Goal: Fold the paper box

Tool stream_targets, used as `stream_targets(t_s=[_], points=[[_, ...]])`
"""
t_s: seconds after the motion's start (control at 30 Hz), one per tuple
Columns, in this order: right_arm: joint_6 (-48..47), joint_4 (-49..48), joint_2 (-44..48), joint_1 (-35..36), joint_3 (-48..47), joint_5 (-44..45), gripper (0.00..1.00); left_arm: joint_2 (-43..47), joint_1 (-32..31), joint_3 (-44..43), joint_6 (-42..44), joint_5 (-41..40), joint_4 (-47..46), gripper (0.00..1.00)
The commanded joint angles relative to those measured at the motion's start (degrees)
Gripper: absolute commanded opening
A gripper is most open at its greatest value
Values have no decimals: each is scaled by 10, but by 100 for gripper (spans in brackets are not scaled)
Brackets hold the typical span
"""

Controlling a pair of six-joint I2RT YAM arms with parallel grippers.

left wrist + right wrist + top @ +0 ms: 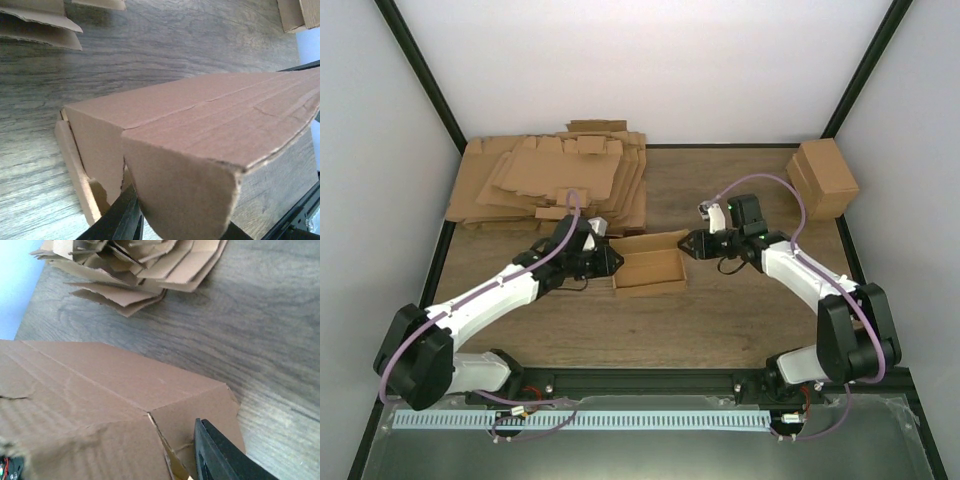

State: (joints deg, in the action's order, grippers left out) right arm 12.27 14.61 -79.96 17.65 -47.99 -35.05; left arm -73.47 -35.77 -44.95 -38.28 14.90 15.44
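The paper box (648,265) is a half-formed brown carton lying mid-table between both arms. My left gripper (612,258) is at its left end. In the left wrist view the box (200,115) fills the frame and a rounded end flap (185,195) hangs between my two partly closed fingers (122,217). My right gripper (688,243) is at the box's right end. In the right wrist view one finger (220,457) lies against the outside of the end wall (200,410). The other finger is hidden behind the cardboard.
A thick pile of flat brown cardboard sheets (555,180) lies at the back left, close behind the left gripper; it also shows in the right wrist view (135,265). A blocky brown carton (823,177) stands at the back right. Black frame rails border the table.
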Motion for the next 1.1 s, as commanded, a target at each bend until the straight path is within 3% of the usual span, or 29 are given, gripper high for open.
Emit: stream_targets(t_s=[0.0,0.1,0.17,0.33,0.8,1.07], points=[[49,20,9,24,1,42,37,-9,-11,-11,-14,5,-20,24],[64,26,9,41,-5,60,38,-8,-12,-13,-14,2,-19,24],[63,41,6,54,-17,87,47,-6,-13,-17,-11,-4,-11,24],[52,70,0,65,-40,140,52,6,-13,-36,6,-29,25,24],[148,92,-1,66,-106,94,46,10,-13,-36,13,-29,43,27],[68,127,-14,66,-105,149,62,21,-13,-52,45,-80,103,54]])
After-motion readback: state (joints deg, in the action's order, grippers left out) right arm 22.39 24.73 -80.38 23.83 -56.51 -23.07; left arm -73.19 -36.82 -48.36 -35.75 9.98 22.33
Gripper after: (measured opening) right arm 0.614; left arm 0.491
